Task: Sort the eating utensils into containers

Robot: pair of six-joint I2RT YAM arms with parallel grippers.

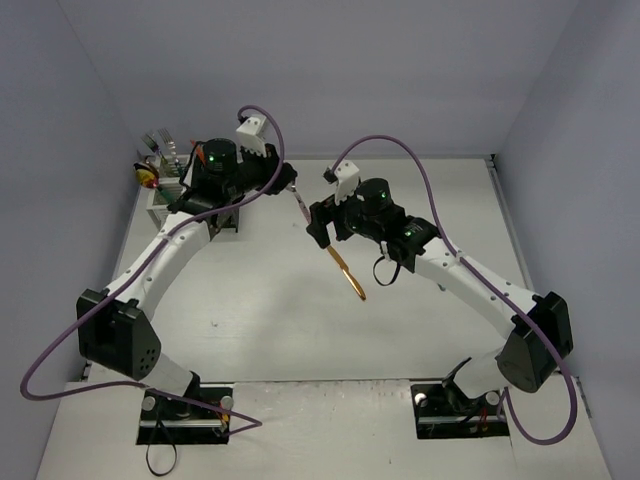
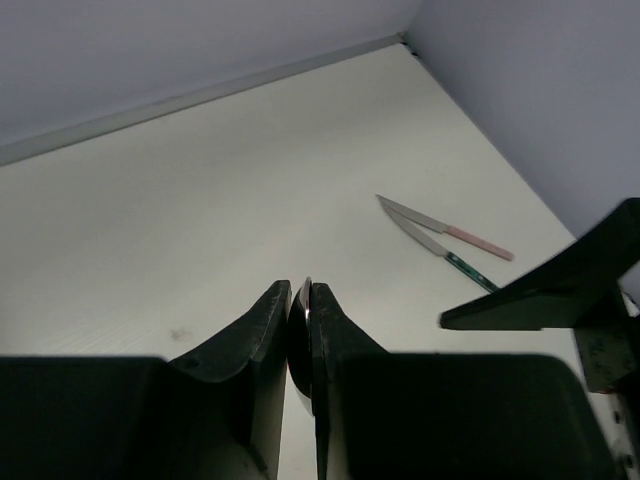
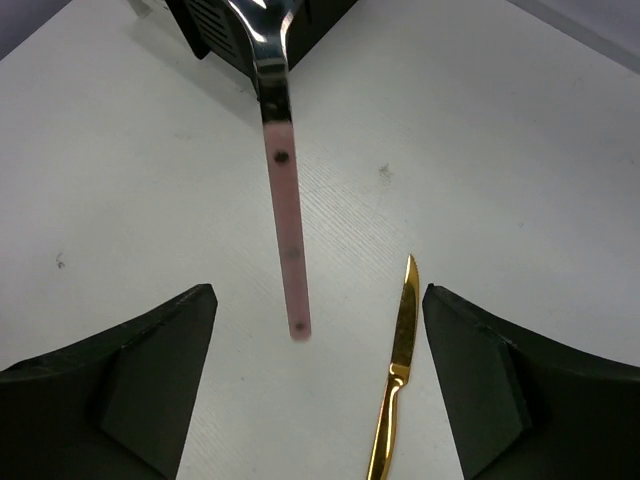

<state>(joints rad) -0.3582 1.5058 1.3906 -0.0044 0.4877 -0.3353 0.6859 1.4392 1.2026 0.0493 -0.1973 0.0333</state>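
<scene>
Looking down, top view: L jaws shut on pink-handled utensil (image 1: pixel 300 205), off table (image 1: pixel 260 320), nr black caddy (image 1: pixel 228 220); R jaws open, empty; gold knife (image 1: pixel 348 275) flat below.
L wrist: jaws pinch utensil (image 2: pixel 305 292) edge-on; pink knife (image 2: pixel 470 238), teal knife (image 2: pixel 462 264) together on table.
R wrist: jaws wide, empty; utensil (image 3: pixel 285 200) hangs betw them, gold knife (image 3: pixel 398 370) beside.

Three knives: one gold knife (image 3: pixel 398 368), one pink-handled knife (image 2: pixel 447 229), one teal-handled knife (image 2: pixel 440 250). Two caddies: one white caddy (image 1: pixel 157 204), one black caddy (image 3: pixel 205 25). One pink-handled utensil (image 3: pixel 284 200) beside the black caddy.
</scene>
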